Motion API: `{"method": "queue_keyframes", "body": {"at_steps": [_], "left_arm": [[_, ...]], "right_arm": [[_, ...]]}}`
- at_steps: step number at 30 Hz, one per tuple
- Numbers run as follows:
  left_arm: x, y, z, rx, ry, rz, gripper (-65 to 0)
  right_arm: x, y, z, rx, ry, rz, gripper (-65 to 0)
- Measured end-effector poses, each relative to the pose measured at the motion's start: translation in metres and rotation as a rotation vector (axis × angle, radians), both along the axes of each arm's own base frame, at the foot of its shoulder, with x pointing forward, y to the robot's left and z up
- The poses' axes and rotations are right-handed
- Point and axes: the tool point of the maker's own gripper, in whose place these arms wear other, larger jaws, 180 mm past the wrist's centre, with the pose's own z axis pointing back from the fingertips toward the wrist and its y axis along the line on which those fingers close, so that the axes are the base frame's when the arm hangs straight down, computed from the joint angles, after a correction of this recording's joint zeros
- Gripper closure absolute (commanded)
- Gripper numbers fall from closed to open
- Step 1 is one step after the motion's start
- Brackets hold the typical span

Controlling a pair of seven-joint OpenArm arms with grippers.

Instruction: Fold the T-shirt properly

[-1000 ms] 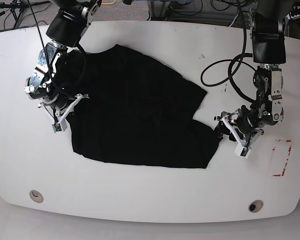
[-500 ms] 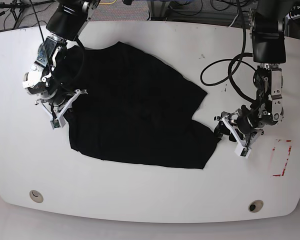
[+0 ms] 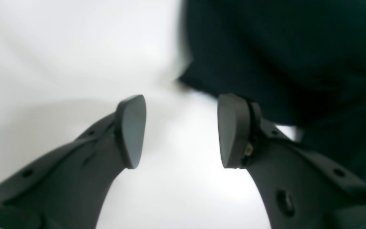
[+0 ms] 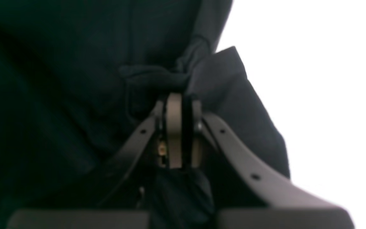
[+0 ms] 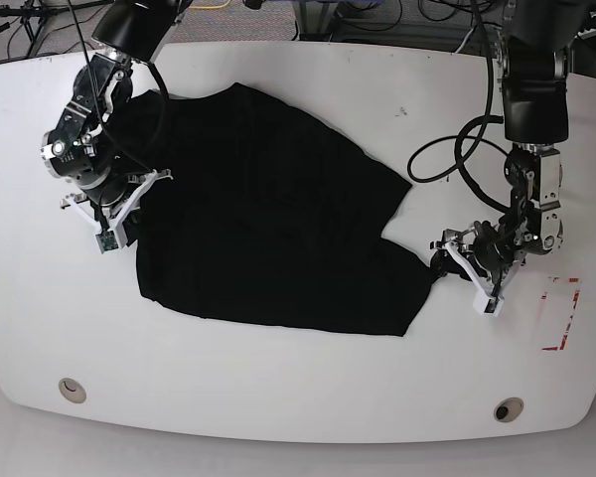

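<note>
The large, wrinkled black cloth T-shirt (image 5: 278, 219) lies spread mid-table, its corner just beside the released left gripper (image 5: 467, 275), while the right gripper (image 5: 124, 214) is clenched on the opposite edge's bunched fabric, whose exact garment part cannot be made out.

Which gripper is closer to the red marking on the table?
Left. The left gripper sits open at the T-shirt's corner, just beside the red marking. The right gripper is across the table, shut on the shirt's opposite edge.
</note>
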Motion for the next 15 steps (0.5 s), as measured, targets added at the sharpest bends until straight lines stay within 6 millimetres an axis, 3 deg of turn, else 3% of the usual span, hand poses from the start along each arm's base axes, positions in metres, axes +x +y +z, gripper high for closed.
{"method": "queue_keyframes", "body": {"at_steps": [7, 15], "left_arm": [[0.005, 0.003, -0.012, -0.034, 0.039, 0.043, -34.0], [0.011, 0.005, -0.016, -0.062, 0.038, 0.125, -34.4]], "right_arm": [[-0.006, 0.003, -0.005, 0.005, 0.019, 0.005, -0.5], [-0.012, -0.014, -0.010, 0.005, 0.034, -0.042, -0.5]]}}
